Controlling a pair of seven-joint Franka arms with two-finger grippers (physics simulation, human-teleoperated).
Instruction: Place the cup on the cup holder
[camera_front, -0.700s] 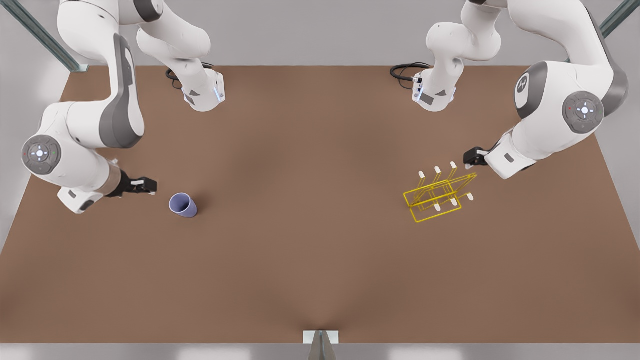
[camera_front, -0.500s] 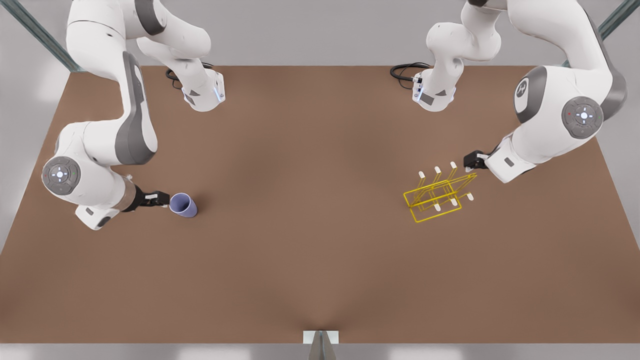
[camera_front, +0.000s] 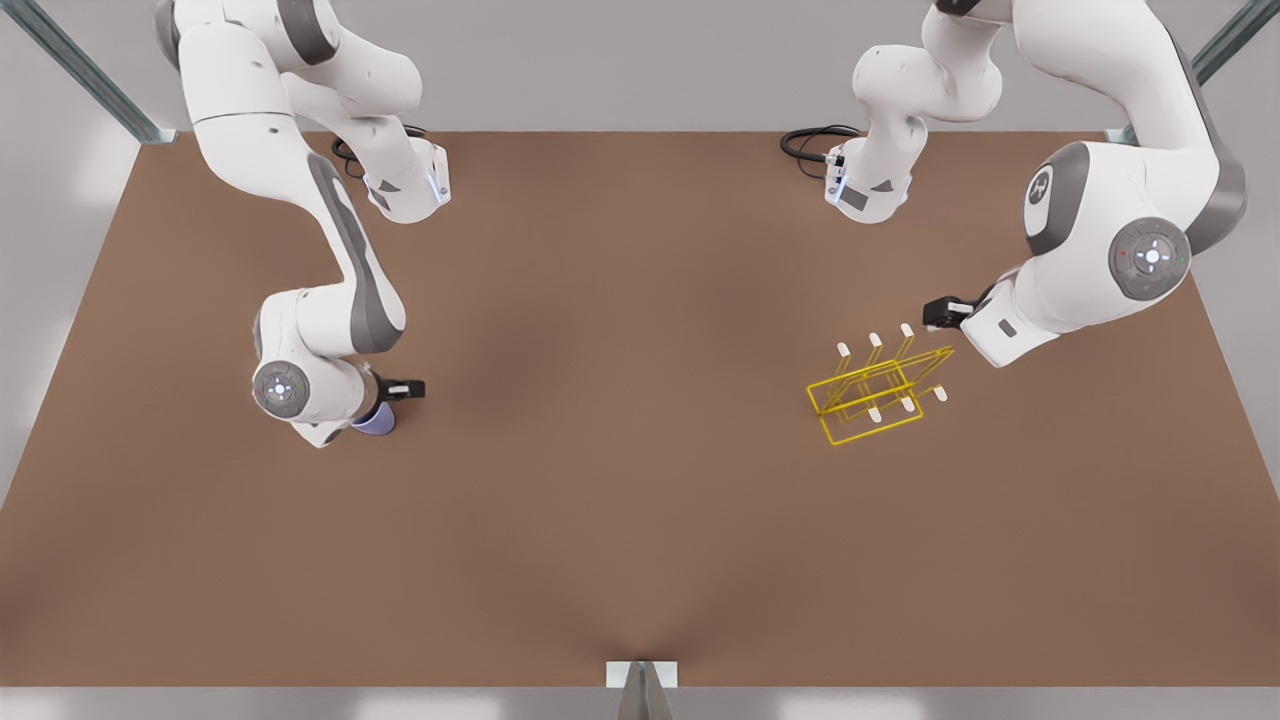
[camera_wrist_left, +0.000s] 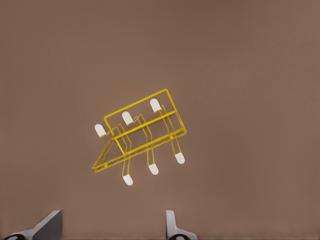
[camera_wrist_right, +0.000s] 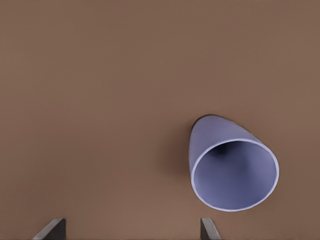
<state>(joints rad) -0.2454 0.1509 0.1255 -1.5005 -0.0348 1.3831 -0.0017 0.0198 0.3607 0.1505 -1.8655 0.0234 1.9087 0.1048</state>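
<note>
Where the brown desk nears the front view's left, the lavender-blue cup stands upright with its open mouth up, mostly hidden in the front view beneath a white arm's wrist, a sliver of it peeking out. Directly above the cup hovers the right hand; in the right wrist view its two fingertips are spread wide apart, released and holding nothing, with the cup lying off toward one fingertip and not between them.

Well apart, toward the front view's right, the yellow wire cup holder sits on the desk, its white-tipped prongs slanting up in two rows. Just beside its far corner hangs the left hand, raised above the desk. In the left wrist view the cup holder lies below, and the fingertips are parted, released, gripping nothing.
</note>
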